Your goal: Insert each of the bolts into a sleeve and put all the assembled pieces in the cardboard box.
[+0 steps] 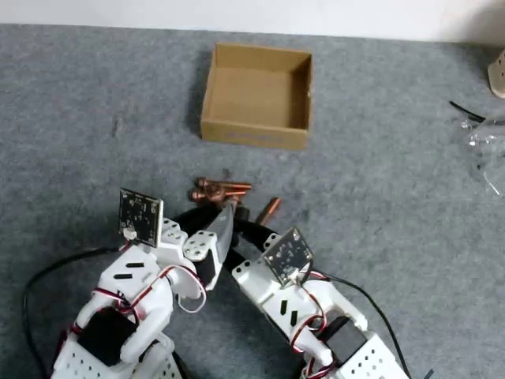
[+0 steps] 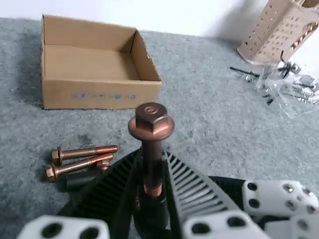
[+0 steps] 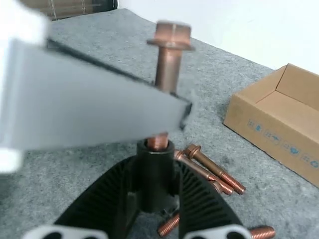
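Observation:
A copper bolt (image 2: 151, 130) stands upright with my left gripper (image 2: 149, 172) shut on its shaft. Its lower end sits inside a black sleeve (image 3: 155, 172), and my right gripper (image 3: 155, 179) is shut on that sleeve. In the high view both grippers meet at the table's middle front, the left gripper (image 1: 225, 227) beside the right gripper (image 1: 248, 233). Just beyond them lie two loose bolts (image 1: 221, 189) and another bolt (image 1: 268, 210). A dark sleeve (image 2: 82, 178) lies by the two bolts (image 2: 79, 159). The open cardboard box (image 1: 254, 134) stands farther back with nothing in it.
Clear plastic bags with small parts (image 1: 483, 134) and black wires lie at the far right. A beige perforated holder (image 2: 281, 30) stands behind them. Grey carpet covers the table, with free room to the left and right of the box (image 2: 99, 92).

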{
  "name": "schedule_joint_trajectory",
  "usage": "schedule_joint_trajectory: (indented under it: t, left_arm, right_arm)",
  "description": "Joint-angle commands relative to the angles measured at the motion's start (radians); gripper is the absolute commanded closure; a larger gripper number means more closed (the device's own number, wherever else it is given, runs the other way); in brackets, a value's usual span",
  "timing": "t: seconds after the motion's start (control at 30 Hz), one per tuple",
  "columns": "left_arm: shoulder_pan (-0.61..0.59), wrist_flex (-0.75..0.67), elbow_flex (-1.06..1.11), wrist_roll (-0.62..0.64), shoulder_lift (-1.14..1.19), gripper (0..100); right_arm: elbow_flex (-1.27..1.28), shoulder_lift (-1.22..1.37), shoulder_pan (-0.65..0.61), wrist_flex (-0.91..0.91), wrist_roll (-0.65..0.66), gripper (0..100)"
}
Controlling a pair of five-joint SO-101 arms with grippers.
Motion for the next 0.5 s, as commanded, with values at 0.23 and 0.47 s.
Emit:
schedule_joint_trajectory:
  t: [0.23,0.47]
  left_arm:
    - [-0.022,-0.003,0.048,-0.009,0.002,100]
    - [-0.03,-0.003,0.044,-0.009,0.002,100]
  right_arm:
    - [0.088,-0.024,-0.001,-0.004,0.012,99.5]
    - [0.088,-0.024,0.016,-0.004,0.012,99.5]
